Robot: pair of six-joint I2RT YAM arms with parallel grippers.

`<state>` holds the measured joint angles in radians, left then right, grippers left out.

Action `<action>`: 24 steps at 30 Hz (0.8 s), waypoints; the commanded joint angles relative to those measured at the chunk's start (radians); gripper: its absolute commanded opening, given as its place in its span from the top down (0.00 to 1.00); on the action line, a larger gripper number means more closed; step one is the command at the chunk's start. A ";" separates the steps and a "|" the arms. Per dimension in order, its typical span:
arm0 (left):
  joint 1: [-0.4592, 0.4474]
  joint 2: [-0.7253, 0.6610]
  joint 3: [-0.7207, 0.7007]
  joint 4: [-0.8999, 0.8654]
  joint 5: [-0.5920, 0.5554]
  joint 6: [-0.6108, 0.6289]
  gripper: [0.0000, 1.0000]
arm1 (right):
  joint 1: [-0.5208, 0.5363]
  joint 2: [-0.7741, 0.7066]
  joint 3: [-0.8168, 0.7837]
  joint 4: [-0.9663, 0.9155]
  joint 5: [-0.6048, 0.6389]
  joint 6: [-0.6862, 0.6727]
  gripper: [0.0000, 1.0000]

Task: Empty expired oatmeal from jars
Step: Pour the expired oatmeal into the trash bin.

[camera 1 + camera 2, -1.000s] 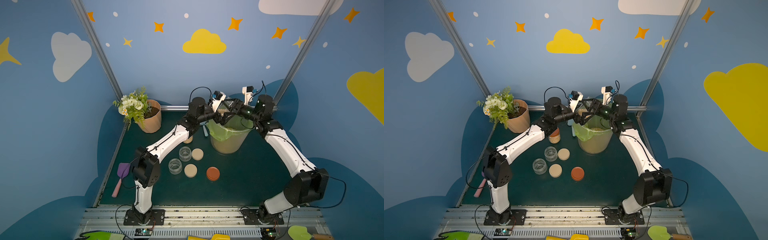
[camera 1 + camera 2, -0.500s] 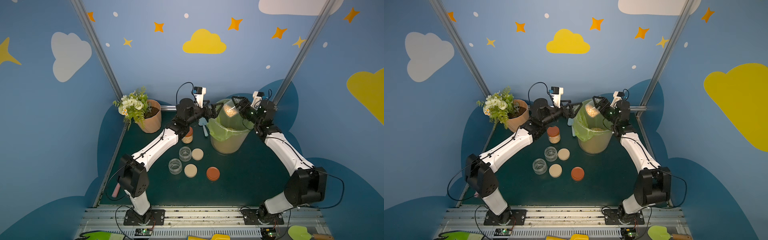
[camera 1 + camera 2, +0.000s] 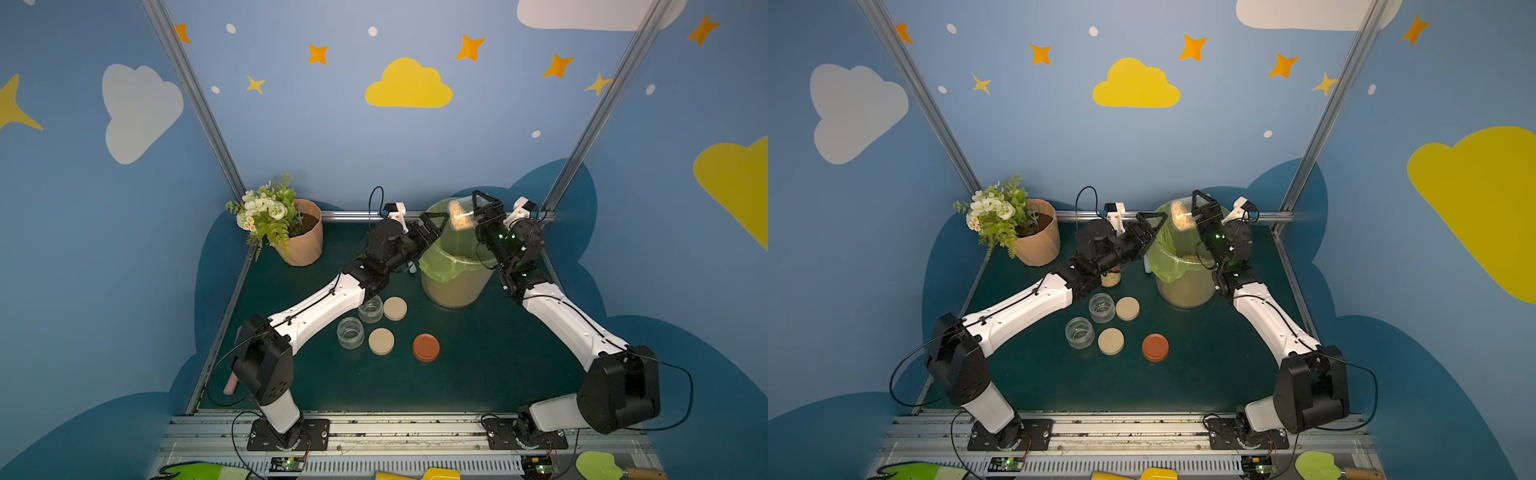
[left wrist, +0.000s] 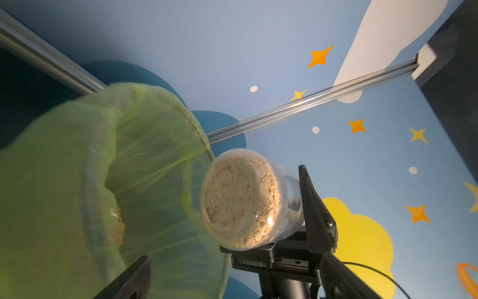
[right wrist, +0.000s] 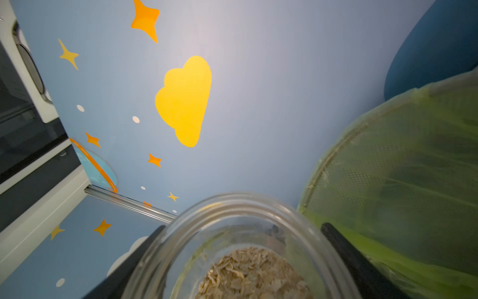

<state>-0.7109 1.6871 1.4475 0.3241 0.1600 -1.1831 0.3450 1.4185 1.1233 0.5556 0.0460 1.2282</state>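
Top views both show the dark green table (image 3: 478, 374) with two arms reaching toward its rear.

1. Bin (image 3: 453, 291): stands right of centre at the rear, lined with a green liner (image 3: 436, 262). Oatmeal (image 3: 1190, 258) lies inside it.
2. Flowerpot (image 3: 303, 245): rear left corner, upright.
3. Right gripper (image 3: 469, 214): clamped on the held jar (image 3: 459, 220), one finger (image 5: 134, 261) on each side of the glass. The held jar is raised, tilted and lidless, just beside the upper edge of the liner. In the left wrist view its base (image 4: 243, 199) shows, packed with oatmeal.
4. Left gripper (image 3: 434, 232): jaws spread wide, nothing between them, just beside the liner and near the held jar.
5. Empty jars (image 3: 351, 332) (image 3: 370, 308): upright, lidless, mid-table, beside the left arm (image 3: 320, 307).
6. Fourth jar (image 3: 1111, 278): contains oatmeal, partly hidden under the left arm.
7. Beige lids (image 3: 395, 308) (image 3: 381, 340): flat, one beside each empty jar.
8. Rust-red lid (image 3: 426, 347): flat, right of the nearer beige lid.
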 commanded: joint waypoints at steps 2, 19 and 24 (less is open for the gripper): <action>-0.017 0.017 0.014 0.068 -0.045 -0.224 0.00 | 0.029 -0.052 0.018 0.191 0.072 0.049 0.63; -0.072 0.085 0.084 0.218 -0.177 -0.327 0.00 | 0.110 -0.028 -0.026 0.336 0.108 0.037 0.62; -0.073 0.105 0.120 0.226 -0.205 -0.325 0.00 | 0.115 -0.025 -0.043 0.353 0.107 0.029 0.62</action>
<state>-0.7834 1.7809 1.5311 0.5041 -0.0139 -1.5047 0.4538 1.4136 1.0767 0.7769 0.1493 1.2713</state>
